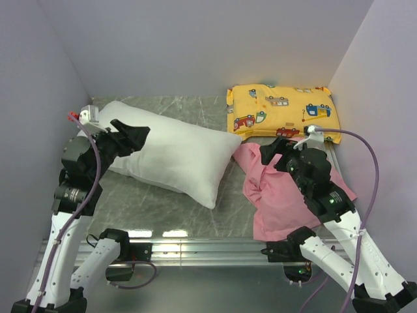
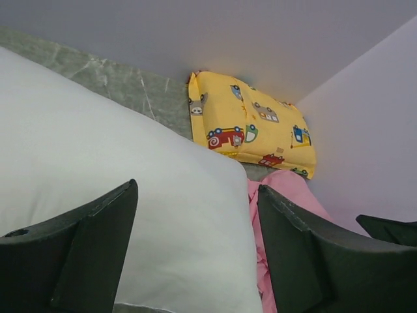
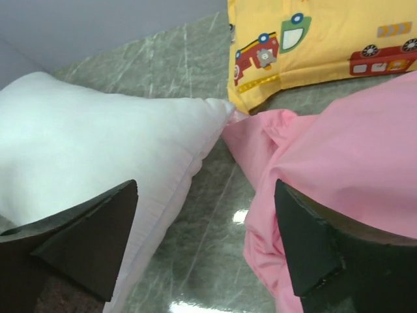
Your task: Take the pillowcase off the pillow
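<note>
The plump white pillow (image 1: 174, 155) lies bare on the grey marbled table, left of centre. It also shows in the left wrist view (image 2: 111, 169) and in the right wrist view (image 3: 85, 143). The pink pillowcase (image 1: 283, 195) lies crumpled on the table to its right, off the pillow; it shows in the right wrist view (image 3: 345, 169) and in the left wrist view (image 2: 287, 195). My left gripper (image 1: 133, 135) is open and empty above the pillow's left end. My right gripper (image 1: 277, 151) is open and empty above the pillowcase's upper left edge.
A yellow cartoon-vehicle pillow (image 1: 281, 112) lies at the back right against the wall. Grey walls enclose the table on the left, back and right. A metal rail (image 1: 195, 246) runs along the near edge.
</note>
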`<state>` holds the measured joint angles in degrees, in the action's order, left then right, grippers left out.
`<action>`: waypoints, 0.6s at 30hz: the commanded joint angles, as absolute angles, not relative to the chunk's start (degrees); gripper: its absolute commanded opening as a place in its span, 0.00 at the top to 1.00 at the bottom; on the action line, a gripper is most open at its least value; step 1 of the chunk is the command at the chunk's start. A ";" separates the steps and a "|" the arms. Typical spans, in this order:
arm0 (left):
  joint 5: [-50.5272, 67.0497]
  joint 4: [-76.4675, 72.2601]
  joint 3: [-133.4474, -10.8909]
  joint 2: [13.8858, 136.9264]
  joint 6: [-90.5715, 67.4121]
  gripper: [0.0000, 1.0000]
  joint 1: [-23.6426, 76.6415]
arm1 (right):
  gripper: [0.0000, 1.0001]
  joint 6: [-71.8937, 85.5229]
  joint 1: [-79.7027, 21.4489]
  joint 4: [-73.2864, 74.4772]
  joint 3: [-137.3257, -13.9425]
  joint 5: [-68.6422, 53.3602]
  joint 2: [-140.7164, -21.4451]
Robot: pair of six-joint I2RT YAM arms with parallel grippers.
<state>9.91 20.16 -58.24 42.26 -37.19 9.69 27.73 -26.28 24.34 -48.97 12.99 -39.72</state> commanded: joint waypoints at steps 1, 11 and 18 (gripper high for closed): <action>4.93 22.41 -57.75 40.96 -33.58 0.21 9.76 | 0.05 25.40 -26.63 24.36 -50.89 11.61 -37.71; 4.74 18.46 -48.78 33.49 -32.43 0.19 9.84 | 0.02 24.61 -26.63 23.55 -48.78 11.07 -36.48; 6.85 16.62 -48.69 33.66 -32.96 0.19 9.84 | 0.02 24.08 -26.54 23.73 -48.16 11.34 -35.95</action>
